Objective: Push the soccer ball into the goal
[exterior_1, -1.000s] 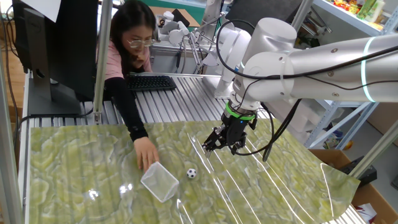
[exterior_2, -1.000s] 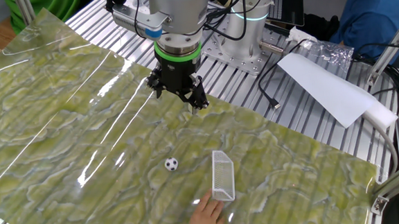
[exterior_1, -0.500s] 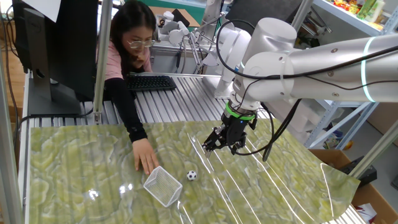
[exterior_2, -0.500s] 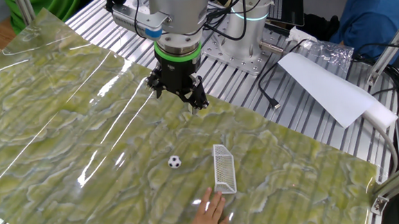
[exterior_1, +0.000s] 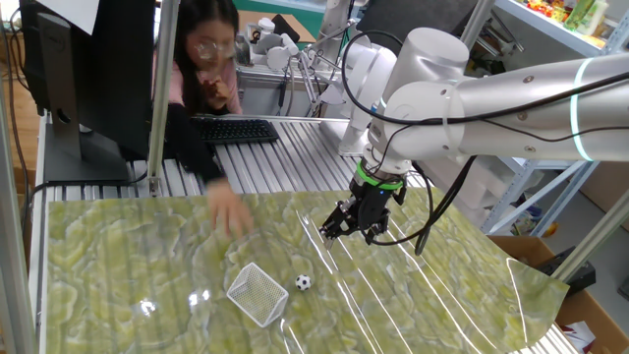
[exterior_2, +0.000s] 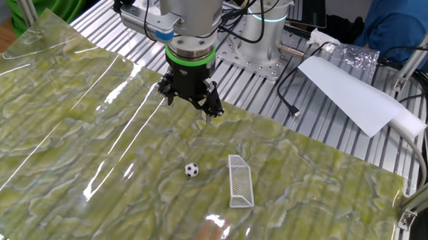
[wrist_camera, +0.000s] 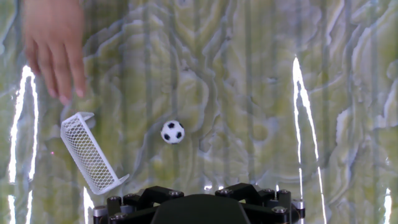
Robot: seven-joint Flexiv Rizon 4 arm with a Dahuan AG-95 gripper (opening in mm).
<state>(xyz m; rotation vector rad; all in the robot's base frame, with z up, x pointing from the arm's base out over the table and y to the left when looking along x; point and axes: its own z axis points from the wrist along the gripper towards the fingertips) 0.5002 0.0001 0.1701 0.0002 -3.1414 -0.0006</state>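
While my gripper (exterior_2: pixel 190 99) hangs above the green mat (exterior_2: pixel 66 129), holding nothing, its jaws stand wide open. One soccer ball (exterior_2: pixel 192 170) lies well apart on the mat, toward the front edge. One goal (exterior_2: pixel 239 181) sits just beside it, so I judge the push runs sideways across the mat.

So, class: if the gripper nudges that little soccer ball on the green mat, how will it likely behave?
The soccer ball is round and tiny, so it will probably roll freely. It looks light, so a gentle nudge likely suffices. The goal is a small wire frame and may shift if struck.
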